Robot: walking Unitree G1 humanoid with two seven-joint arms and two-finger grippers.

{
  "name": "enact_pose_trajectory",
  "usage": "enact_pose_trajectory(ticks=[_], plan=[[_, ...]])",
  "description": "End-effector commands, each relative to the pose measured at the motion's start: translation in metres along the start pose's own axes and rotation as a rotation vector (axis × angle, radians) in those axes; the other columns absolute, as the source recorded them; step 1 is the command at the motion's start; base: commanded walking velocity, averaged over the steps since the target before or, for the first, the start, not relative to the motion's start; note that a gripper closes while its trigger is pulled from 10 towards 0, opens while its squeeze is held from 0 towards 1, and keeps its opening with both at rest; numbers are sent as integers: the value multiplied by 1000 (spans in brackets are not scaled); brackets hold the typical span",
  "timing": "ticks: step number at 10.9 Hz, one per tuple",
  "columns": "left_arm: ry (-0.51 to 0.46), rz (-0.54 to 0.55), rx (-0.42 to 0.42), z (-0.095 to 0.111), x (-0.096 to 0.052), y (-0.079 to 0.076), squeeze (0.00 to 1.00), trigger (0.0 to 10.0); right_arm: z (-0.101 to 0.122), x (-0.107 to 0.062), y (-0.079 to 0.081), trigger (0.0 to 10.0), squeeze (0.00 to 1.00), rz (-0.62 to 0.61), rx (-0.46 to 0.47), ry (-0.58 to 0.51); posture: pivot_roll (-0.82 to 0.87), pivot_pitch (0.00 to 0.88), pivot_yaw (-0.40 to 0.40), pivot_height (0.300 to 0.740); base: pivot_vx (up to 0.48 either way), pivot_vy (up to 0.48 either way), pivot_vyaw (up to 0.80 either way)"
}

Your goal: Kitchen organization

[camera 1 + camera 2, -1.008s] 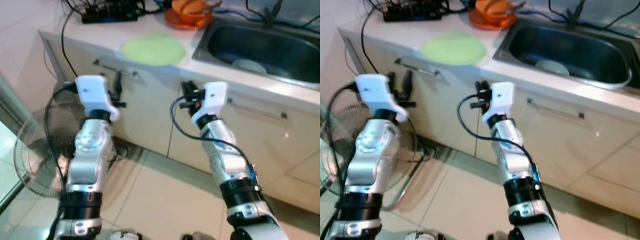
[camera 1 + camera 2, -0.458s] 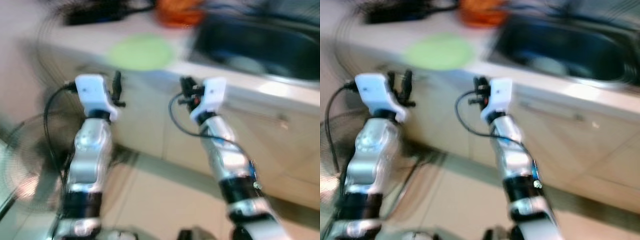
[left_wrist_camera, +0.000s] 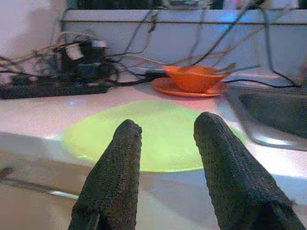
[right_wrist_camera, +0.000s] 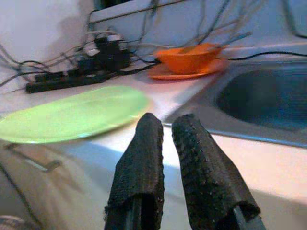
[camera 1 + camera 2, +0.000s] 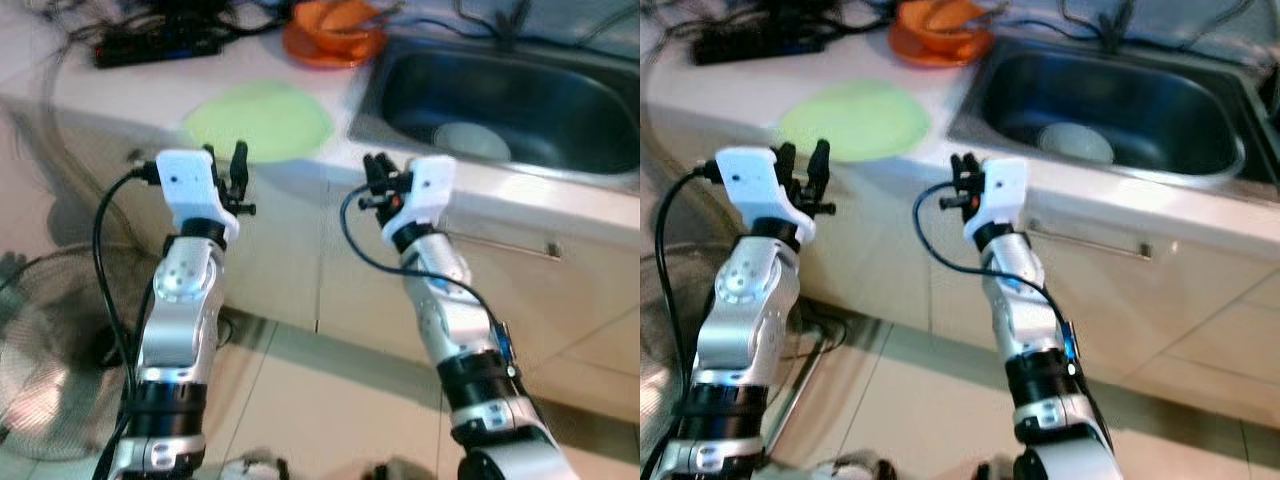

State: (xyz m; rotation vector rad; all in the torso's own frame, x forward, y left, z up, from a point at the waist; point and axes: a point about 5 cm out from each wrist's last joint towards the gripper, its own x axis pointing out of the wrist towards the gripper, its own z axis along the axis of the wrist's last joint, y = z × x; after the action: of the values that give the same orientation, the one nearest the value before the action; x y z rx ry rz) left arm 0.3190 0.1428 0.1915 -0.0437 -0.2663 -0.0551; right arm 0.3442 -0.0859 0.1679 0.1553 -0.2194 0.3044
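left gripper (image 5: 232, 165) spread, right gripper (image 5: 373, 175) pressed together | view shifted, worktop (image 5: 120, 85) nearer | green plate (image 5: 259, 120) within approach

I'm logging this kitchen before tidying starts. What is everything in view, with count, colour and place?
Plate: one, light green, flat on the counter left of the sink.
Bowl: one, orange, on an orange plate behind the green plate.
Power strip: one, black, with tangled cables, at the counter's back left.
Sink: one, steel, with a pale round dish inside.
Cabinet handles: metal bars on cream doors below.
Fan: one, wire-guarded, on the floor at left.
Left gripper: black fingers apart, near the counter edge.
Right gripper: fingers together, near the counter edge.
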Motion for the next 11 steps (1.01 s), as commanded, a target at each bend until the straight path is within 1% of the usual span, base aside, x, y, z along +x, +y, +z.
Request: enact_pose_trajectory(ticks=[1,11], plan=[[-4,-30,-8,1,-1,-7,0,10000,2,-1,-4,10000,0,-15,4,-11,130,110,-2,740,315,0,0],[-39,-28,-14,6,-3,-9,0,10000,1,0,-4,10000,0,-10,2,-12,137,109,-7,740,319,0,0]])
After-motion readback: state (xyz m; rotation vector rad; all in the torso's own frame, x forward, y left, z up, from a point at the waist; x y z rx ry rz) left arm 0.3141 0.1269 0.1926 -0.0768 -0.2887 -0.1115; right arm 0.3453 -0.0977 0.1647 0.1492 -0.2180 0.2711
